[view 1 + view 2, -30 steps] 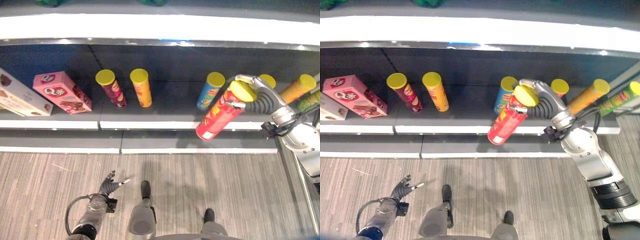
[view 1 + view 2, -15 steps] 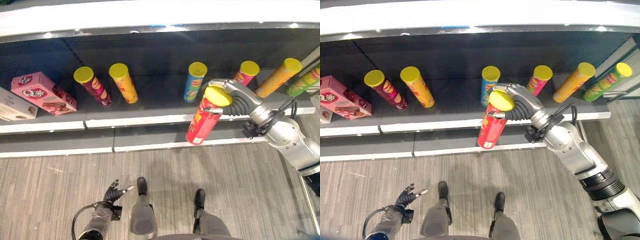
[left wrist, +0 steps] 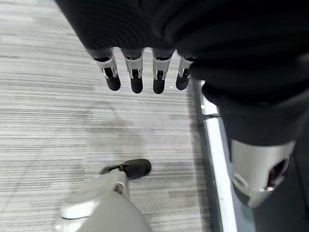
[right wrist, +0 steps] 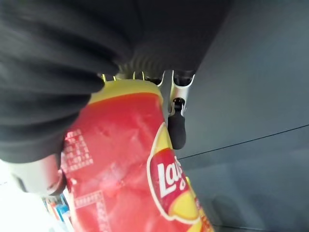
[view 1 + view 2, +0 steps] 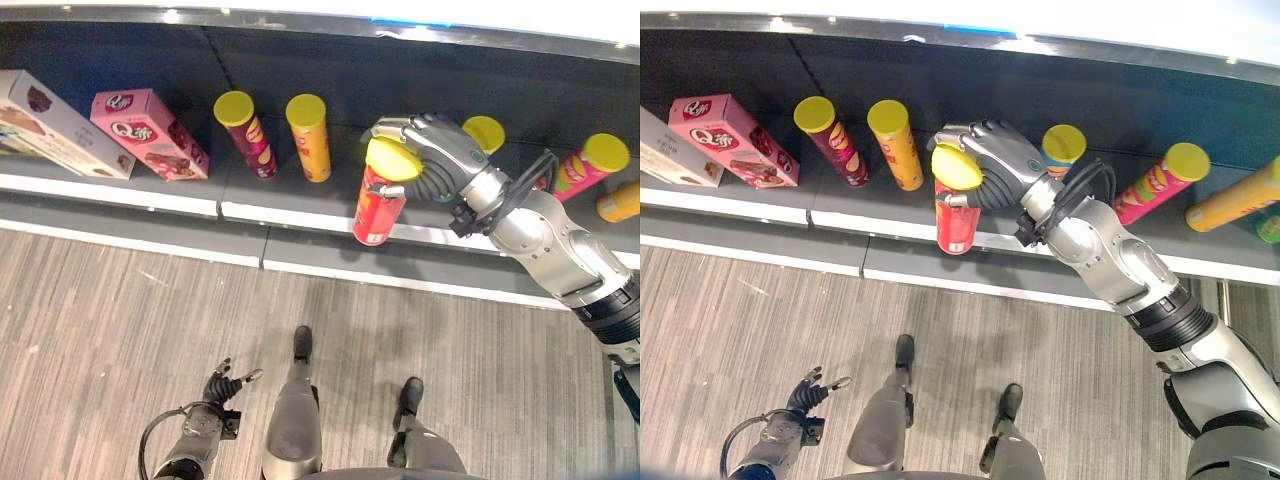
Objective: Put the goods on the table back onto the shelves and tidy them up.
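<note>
While the left hand (image 5: 222, 385) hangs slack-fingered above the floor, the right hand (image 5: 432, 160) grips a red crisp canister (image 5: 378, 204) just right of the orange canister (image 5: 311, 139) on the shelf (image 5: 160, 195).

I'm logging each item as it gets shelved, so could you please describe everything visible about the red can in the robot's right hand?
The red can is a tall cylindrical tube with a yellow lid and printed red wrapping. The right hand grips its top end, fingers curled round the lid. It hangs roughly upright, slightly tilted, over the shelf's front edge, beside the orange can.
</note>
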{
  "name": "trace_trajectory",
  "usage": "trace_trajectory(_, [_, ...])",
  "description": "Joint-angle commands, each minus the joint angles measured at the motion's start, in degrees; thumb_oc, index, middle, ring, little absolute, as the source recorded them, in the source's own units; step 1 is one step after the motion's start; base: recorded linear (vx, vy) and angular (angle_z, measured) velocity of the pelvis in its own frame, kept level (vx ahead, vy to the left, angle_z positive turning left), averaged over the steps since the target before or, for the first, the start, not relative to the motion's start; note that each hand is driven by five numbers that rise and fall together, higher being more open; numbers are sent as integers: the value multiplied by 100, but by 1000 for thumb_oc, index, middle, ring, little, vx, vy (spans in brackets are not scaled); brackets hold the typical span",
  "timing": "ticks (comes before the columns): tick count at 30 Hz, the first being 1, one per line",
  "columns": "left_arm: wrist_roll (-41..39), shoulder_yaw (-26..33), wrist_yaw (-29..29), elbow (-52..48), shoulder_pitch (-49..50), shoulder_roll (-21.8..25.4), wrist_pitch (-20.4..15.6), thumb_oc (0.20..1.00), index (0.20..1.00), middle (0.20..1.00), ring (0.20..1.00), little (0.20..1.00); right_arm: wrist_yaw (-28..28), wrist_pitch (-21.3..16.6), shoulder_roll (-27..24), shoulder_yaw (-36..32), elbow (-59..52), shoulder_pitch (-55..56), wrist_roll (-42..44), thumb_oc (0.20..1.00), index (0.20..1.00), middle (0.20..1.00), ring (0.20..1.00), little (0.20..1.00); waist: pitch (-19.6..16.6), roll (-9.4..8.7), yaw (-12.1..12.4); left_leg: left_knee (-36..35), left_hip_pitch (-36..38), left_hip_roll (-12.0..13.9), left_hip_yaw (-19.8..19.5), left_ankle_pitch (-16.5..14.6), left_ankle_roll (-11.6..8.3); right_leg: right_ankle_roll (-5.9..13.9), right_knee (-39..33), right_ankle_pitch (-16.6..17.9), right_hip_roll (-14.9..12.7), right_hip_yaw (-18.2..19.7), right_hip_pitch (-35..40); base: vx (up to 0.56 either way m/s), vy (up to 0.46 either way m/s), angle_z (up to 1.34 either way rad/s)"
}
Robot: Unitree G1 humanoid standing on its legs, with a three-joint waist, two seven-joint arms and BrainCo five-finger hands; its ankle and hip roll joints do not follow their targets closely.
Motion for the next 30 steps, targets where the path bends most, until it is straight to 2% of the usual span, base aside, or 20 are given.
trace_trajectory(1, [-228, -288, 192, 27, -179, 315, -133, 1000, 1000, 1000, 1000, 1000, -752, 117, 58, -150, 185, -644, -365, 200, 200, 200, 200, 200, -1, -11, 50, 850, -4, 158, 151, -979, -238, 480, 789, -254, -415, 349, -582, -62, -16, 16])
trace_trajectory(8, [-393, -484, 320, -217, -169, 305, -264, 1000, 1000, 1000, 1000, 1000, -1539, 399, 318, -298, 1088, -1037, -870, 200, 200, 200, 200, 200, 177, 151, 183, 761, -275, 105, 71, -851, -250, 494, 848, -169, -463, 263, -879, -38, -7, 11])
trace_trajectory(17, [-555, -610, 381, -374, -221, 368, -380, 1000, 1000, 1000, 1000, 1000, -2199, 700, 278, -401, 2014, -1486, -1090, 200, 200, 200, 200, 200, 271, 280, 313, 646, -419, 53, 16, -758, -280, 506, 876, -117, -498, 139, -1026, -10, 5, 8])
trace_trajectory(24, [-615, -671, 418, -434, -242, 312, -426, 1000, 1000, 1000, 1000, 1000, -2516, 819, 215, -506, 2353, -1545, -1089, 200, 200, 200, 200, 200, 328, 343, 356, 608, -473, 22, 2, -733, -284, 506, 878, -89, -514, 101, -1077, 0, 0, 0])
trace_trajectory(30, [-593, -686, 429, -446, -271, 291, -415, 1000, 1000, 1000, 1000, 1000, -2509, 815, 276, -465, 2332, -1449, -1166, 200, 200, 200, 200, 200, 329, 362, 365, 630, -488, 10, 17, -745, -278, 506, 872, -74, -508, 73, -1095, 0, 0, 0])
